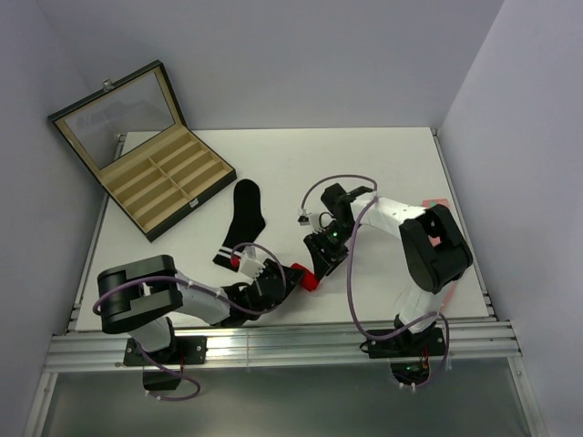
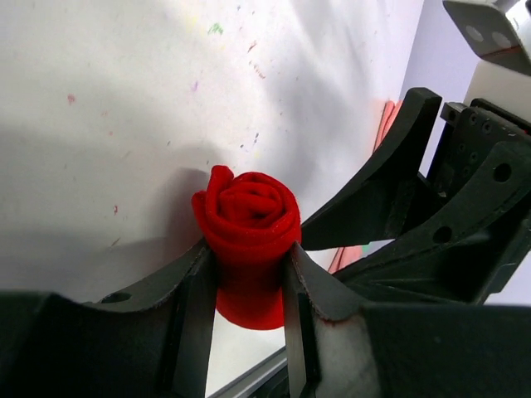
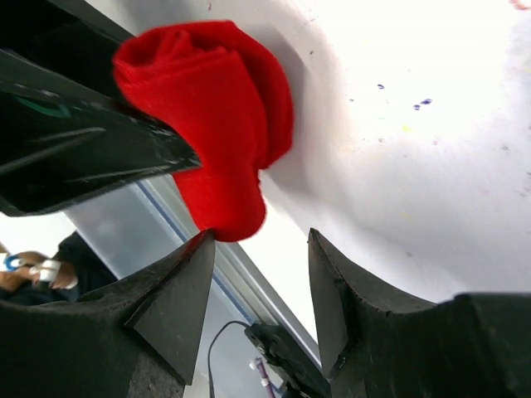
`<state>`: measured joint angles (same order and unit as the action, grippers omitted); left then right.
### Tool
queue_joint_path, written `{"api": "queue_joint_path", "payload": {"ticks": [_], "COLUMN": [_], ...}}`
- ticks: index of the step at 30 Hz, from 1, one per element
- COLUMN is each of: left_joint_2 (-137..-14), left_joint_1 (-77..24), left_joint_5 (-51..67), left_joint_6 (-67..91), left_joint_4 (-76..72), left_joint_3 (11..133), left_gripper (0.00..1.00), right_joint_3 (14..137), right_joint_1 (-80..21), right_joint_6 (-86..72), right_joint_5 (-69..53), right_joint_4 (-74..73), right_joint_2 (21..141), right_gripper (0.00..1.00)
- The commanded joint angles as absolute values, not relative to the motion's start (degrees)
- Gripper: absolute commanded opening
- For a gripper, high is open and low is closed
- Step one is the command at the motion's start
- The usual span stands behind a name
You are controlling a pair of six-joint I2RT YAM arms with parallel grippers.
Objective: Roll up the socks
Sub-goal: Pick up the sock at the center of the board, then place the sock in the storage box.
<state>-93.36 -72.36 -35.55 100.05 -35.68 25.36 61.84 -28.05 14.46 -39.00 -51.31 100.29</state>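
Only the overhead camera gives me the whole table. On it a black sock with two white cuff stripes lies flat, just toward nine o'clock from the middle. An open display case with a glass lid sits at ten o'clock. A strip of pink fabric at three o'clock is mostly hidden behind the right arm. From up there the red sock is just a small red lump at six o'clock, near the front edge, where the two grippers meet.

The left wrist camera shows the sock's shape: it is wound into a tight spiral, one end facing the camera. The left gripper pinches the roll's lower half, a finger pressed in on each side.

The right wrist camera shows the same roll from the other side. The right gripper stands spread, with nothing between its fingers. The roll's lower end is right at the tip of one finger; I cannot tell whether they touch.

I count two arms, one red sock, one black sock, one case and one pink piece.
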Motion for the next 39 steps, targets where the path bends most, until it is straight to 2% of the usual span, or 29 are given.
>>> {"api": "queue_joint_path", "payload": {"ticks": [1,9,18,25,32,39], "left_joint_2": [-89.7,-78.7,-61.6,-55.1,-56.0,-60.5], "left_joint_1": [-70.6,-68.2,-57.6,-45.3,-33.5,-30.4], "left_joint_5": [-33.1,-29.0,-24.9,-23.5,-24.7,-40.7], "left_joint_6": [95.5,82.5,68.8,64.0,68.5,86.3], "left_joint_4": [-37.0,-31.6,-14.7,-1.7,-7.8,-2.2], "left_joint_3": [23.9,25.4,33.2,40.4,38.8,43.7], "left_gripper": [0.0,0.0,0.0,0.0,0.0,0.0], "right_joint_3": [64.0,67.1,72.1,75.0,84.4,90.4], "right_joint_1": [-27.6,-26.0,-24.9,-24.3,-24.2,-23.8], "right_joint_6": [15.0,15.4,17.1,20.2,22.9,28.6], "right_joint_5": [-36.6,-34.2,-29.1,-19.5,-19.1,-16.4], "right_joint_4": [-51.3,-53.4,-56.3,-55.4,-59.0,-63.2], "right_joint_2": [97.2,91.9,84.5,80.8,83.6,83.0], "right_gripper": [0.56,0.55,0.55,0.56,0.55,0.55]}}
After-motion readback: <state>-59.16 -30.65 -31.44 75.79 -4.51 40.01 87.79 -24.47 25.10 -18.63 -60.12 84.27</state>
